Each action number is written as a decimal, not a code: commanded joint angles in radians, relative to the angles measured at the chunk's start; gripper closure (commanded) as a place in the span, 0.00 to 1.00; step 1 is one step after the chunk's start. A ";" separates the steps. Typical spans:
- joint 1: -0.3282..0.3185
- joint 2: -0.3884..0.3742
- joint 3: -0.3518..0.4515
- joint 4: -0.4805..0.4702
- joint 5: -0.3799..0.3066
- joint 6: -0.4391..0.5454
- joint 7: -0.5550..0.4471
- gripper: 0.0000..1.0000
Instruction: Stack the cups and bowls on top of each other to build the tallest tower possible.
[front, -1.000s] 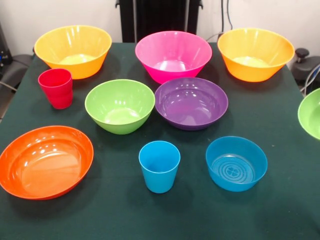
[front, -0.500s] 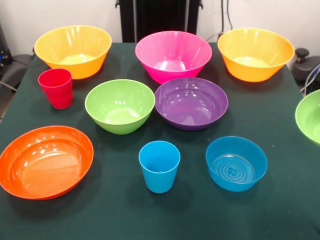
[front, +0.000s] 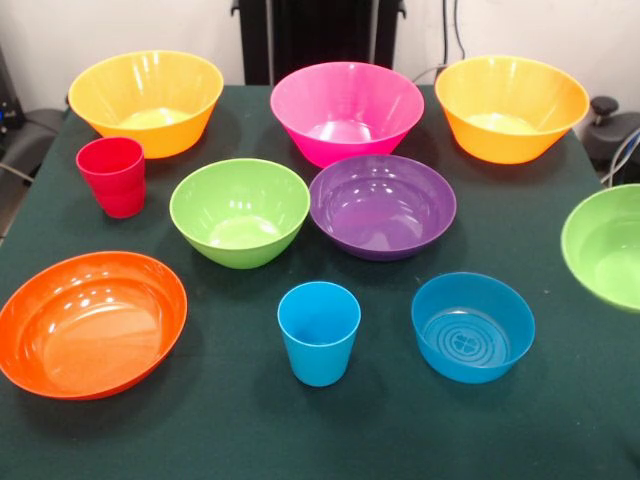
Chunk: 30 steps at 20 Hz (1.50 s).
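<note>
The front view is the only one given. The gripper is closed.

On the dark green table (front: 560, 420) stand two cups and seven bowls, all upright and none stacked, so there is no tower.

Cups, two: a red cup (front: 112, 175) near the left edge, and a blue cup (front: 319, 332) toward the near middle.

Bowls, eight. The far row has three large ones: a yellow-orange bowl (front: 146, 100) at left, a pink bowl (front: 346, 111) in the middle and a second yellow-orange bowl (front: 511, 107) at right. The pedestal (front: 320, 35) rises behind the pink one.

The middle row has two: a lime bowl (front: 240, 211) and a purple bowl (front: 382, 206), just beside each other. The purple bowl's far rim sits right in front of the pink bowl.

The near row has two: a wide orange bowl (front: 90, 323) at left, tilted a little, and a small blue bowl (front: 472, 326) right of the blue cup.

The eighth, a green bowl (front: 603, 246), is held in the air, cut by the right edge, well apart from the others.
</note>
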 joint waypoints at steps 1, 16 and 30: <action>-0.031 0.014 0.168 -0.014 -0.193 -0.069 -0.361 1.00; -0.007 -0.053 0.537 0.097 -0.548 -0.142 -0.548 1.00; 0.046 -0.189 0.746 0.350 -0.764 -0.275 -0.668 1.00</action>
